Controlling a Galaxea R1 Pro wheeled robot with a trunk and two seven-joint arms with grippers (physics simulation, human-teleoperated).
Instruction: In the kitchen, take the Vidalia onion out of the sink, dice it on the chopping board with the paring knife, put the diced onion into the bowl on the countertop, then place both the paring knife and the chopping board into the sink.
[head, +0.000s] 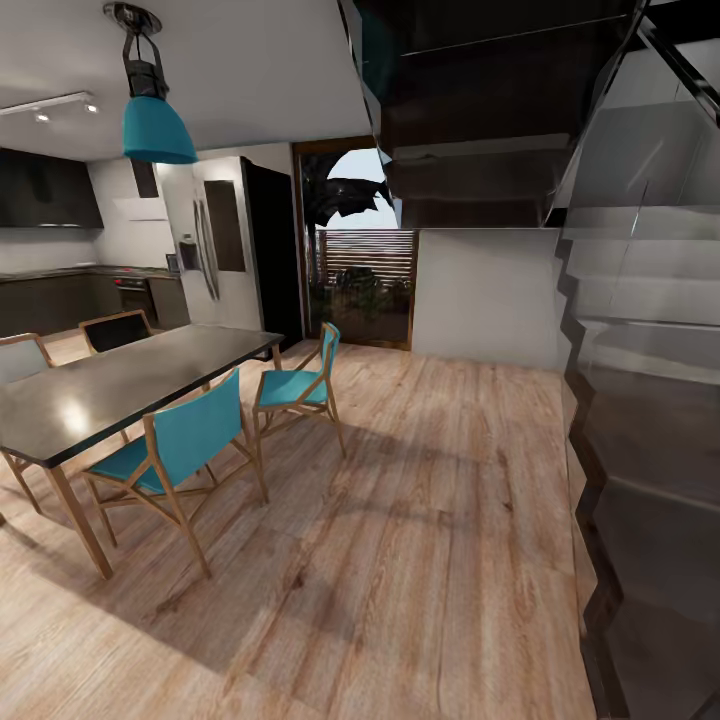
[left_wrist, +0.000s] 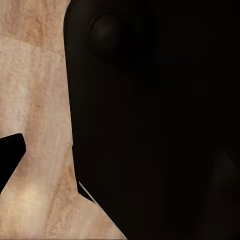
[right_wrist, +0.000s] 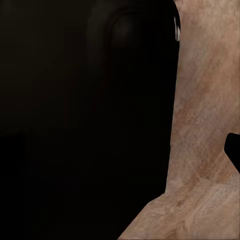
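I faced a dining table (head: 120, 385) with teal chairs (head: 185, 450); the kitchen (head: 60, 270) lay beyond its far end. I could not tell my grippers' state.

Head view: bright, even render w/ daylight entering via glazed door (head: 362, 245) at rear. Track spots (head: 62, 108) lit on ceiling. Teal lamp (head: 155, 105) hangs unlit. Strong glare patch on dark table (head: 120, 385) top. Soft shadows under chairs (head: 185, 445) fall fwd across wood floor (head: 420, 520). Stairs (head: 640, 350) at right dim, grey, low contrast. Wide-angle stretch at frame edges; verticals lean. Slight softness throughout, far kitchen (head: 70, 260) dark and low in detail.

Wrist views: mostly black, underexposed robot body (left_wrist: 160, 125); floor beside it pale, blurred, grain smeared.
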